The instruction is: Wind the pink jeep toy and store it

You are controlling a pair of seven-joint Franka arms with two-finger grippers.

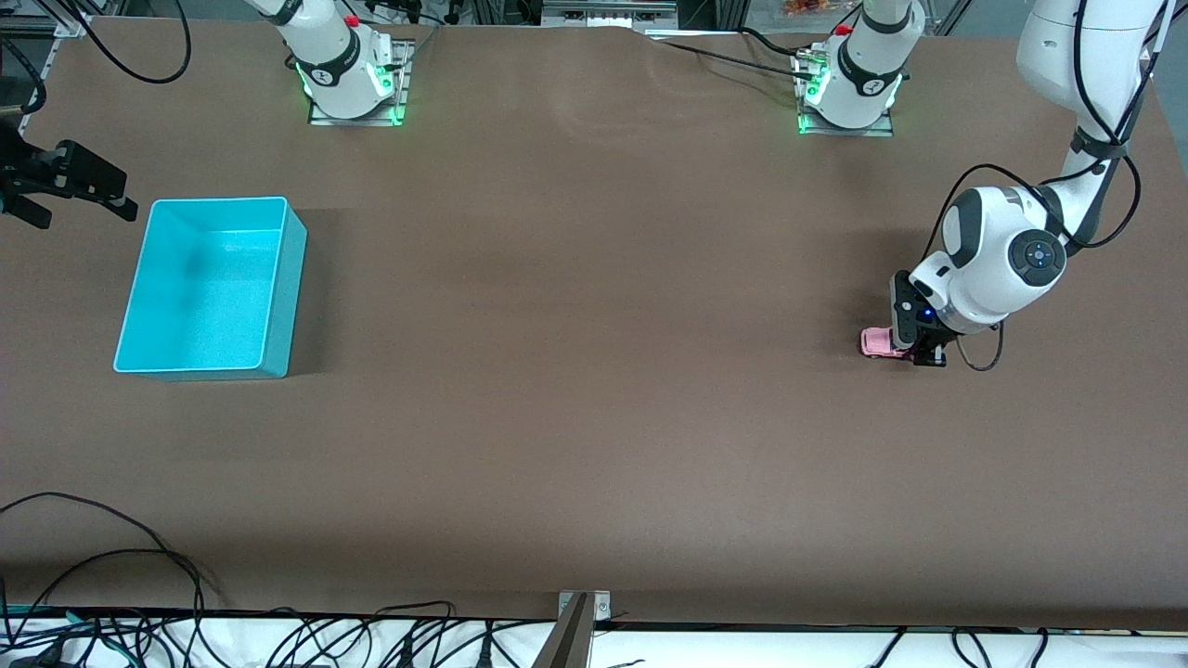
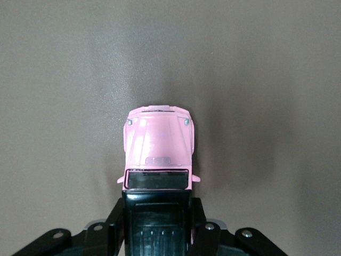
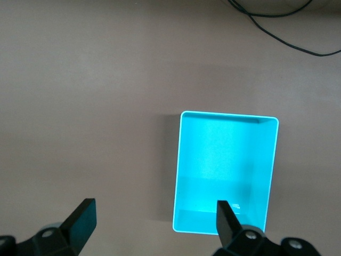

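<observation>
The pink jeep toy [image 1: 875, 342] stands on the brown table toward the left arm's end. Its pink hood [image 2: 159, 140] points away from my left gripper [image 1: 919, 354], which is down at the table and shut on the toy's black-roofed rear. A finger [image 2: 113, 220] presses each side of the black roof. The turquoise bin [image 1: 204, 297] sits empty toward the right arm's end. My right gripper [image 1: 82, 213] hangs open beside the bin's far corner, with nothing between its fingers [image 3: 82, 216]. The bin [image 3: 224, 154] shows below it in the right wrist view.
The two arm bases [image 1: 353, 88] [image 1: 849, 93] with green lights stand along the table's back edge. Loose black cables [image 1: 111, 557] lie near the front edge at the right arm's end. A metal bracket [image 1: 583, 608] sits at the middle of the front edge.
</observation>
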